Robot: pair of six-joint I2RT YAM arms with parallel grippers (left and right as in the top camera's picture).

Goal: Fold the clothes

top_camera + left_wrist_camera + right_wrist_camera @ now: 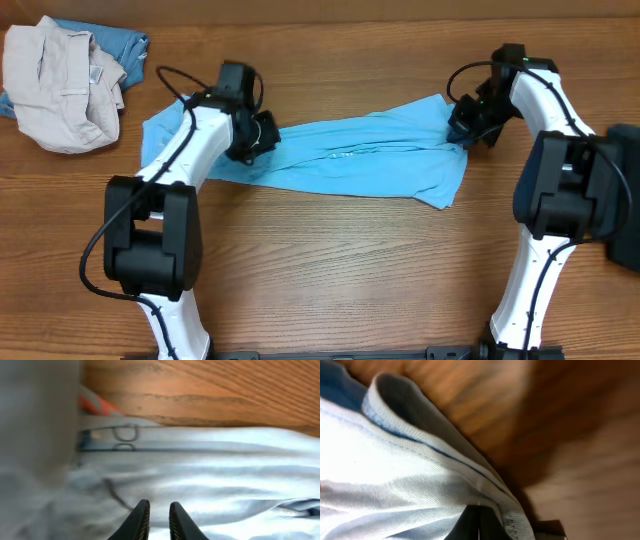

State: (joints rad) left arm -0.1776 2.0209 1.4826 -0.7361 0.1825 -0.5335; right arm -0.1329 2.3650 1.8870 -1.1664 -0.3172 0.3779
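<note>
Mid-straightening, I judge: the sky-blue T-shirt [350, 160] lies stretched on the desk [330, 270] right of the beige garment [60, 85], left claw [155, 522] barely parted over its near end, right claw [479, 525] clamped on its far hem; next needs a level pull.

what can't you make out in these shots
White lettering on the T-shirt: too small overhead.
T-shirt's left part: partly under the left arm, overhead.
Blue garment: mostly under the beige garment, overhead.
Dark object: cut by overhead's right edge.
</note>
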